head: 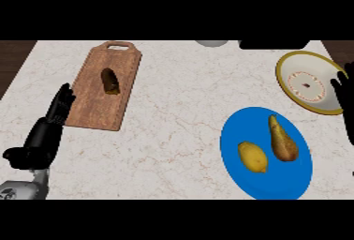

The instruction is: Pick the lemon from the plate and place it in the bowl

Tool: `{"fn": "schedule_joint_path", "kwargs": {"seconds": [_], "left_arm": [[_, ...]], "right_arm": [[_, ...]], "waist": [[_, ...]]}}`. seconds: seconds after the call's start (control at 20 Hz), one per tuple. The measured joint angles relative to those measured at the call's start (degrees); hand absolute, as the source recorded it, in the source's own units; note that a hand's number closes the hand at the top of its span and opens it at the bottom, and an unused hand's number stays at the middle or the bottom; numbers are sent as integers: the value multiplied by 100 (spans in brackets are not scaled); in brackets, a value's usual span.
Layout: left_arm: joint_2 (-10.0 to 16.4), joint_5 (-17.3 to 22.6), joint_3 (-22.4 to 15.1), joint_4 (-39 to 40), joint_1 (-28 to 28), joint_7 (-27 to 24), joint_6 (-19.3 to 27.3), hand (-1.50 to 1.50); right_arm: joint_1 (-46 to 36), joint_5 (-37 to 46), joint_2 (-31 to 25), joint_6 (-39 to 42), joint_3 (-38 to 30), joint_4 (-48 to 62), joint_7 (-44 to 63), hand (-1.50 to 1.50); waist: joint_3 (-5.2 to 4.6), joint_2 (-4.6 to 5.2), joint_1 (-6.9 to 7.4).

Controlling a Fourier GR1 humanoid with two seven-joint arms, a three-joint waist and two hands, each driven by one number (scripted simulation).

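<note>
Head view of a pale marble counter (173, 117). At the near right lies a blue plate (273, 185) bearing two pieces of fruit: a yellow lemon (253, 157) on its left half, lying on its side with its long axis running near to far, and a brown-green pear (282, 140) just beside it to the right, its narrow end pointing far. The two fruits lie close together; whether they touch cannot be told. Beyond the plate, at the far right, stands the bowl (304, 54), yellow-rimmed with a white inside carrying a ring of red marks; nothing lies in it, and it is apart from the plate. At the far left a wooden cutting board (100, 103) lies with its handle hole toward the far edge, and a small dark brown item (110, 80) rests on its far half. The left hand (47, 133) shows at the left of the view, fingers straight and pointing far, holding nothing, its fingertips just beside the left edge of the board. The right hand (343, 101) shows only in part at the right edge of the view, fingers extended and holding nothing, covering the right rim of the bowl and well apart from the lemon. A white object (211, 43) and a black object (273, 44) are cut off at the far edge.
</note>
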Motion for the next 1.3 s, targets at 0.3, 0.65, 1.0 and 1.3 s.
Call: {"fn": "schedule_joint_path", "kwargs": {"seconds": [0.3, 0.65, 1.0, 1.3], "left_arm": [[-265, 0, -492, -291, -166, 467, -394, 0], [-583, 179, -910, -358, -298, 868, -838, 0], [-768, 168, -1035, -363, -384, 1044, -943, 0], [-867, 87, -1099, -397, -476, 1171, -886, 0]], "right_arm": [[404, 402, 201, 126, 355, -764, -336, 150], [819, 1875, 458, -268, 1259, -373, -924, -150], [432, 3161, -218, 3, 1851, -323, -332, -150], [-157, 3740, -1230, 1265, 2376, -558, 1248, -150]], "waist": [[51, -7, -23], [55, 17, 24], [54, 12, 81], [36, 7, 146]]}}
